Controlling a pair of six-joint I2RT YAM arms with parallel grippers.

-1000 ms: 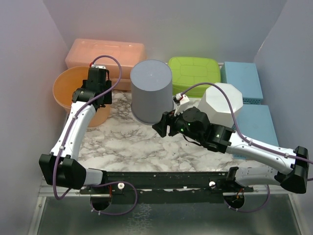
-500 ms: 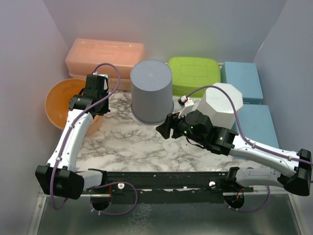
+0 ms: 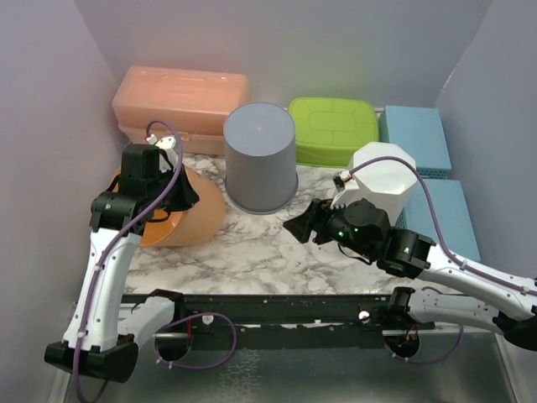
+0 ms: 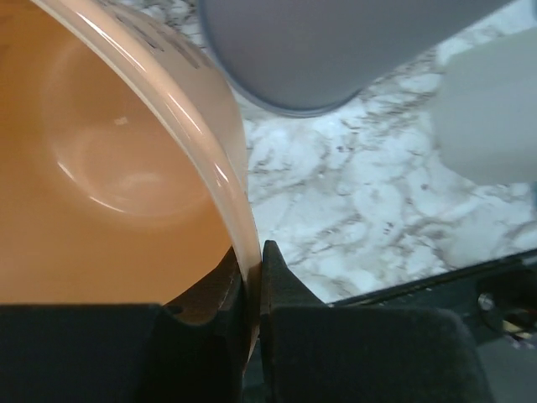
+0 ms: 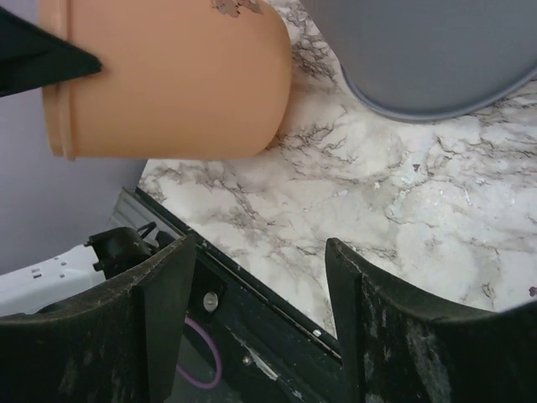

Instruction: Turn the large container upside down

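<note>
Task thing: we take the large round orange plastic container [image 3: 189, 220] as the one to turn. It is at about 9 o'clock on the white marble tabletop [image 3: 252, 248].
Its pose: it lies about on its side, with the mouth toward 9 o'clock and the base toward 3 o'clock. We cannot tell if the base edge touches the tabletop.
Left tool [image 4: 254, 257]: the fingers are pressed together on the rim of the orange container, one finger inside the wall and one outside.
Right tool [image 5: 256, 252]: the fingers stand apart and hold nothing. It is near the middle of the tabletop and faces 9 o'clock.
Step in hand: in our judgement the turn is about half made, and the mouth does not face up yet.
Next move: we think the left wrist must roll until the mouth looks up, then lower the base flat and release.
Care: the upturned grey plastic bucket [image 3: 260, 159] stands near, at 1 o'clock from the orange container, so the swing needs room.
</note>
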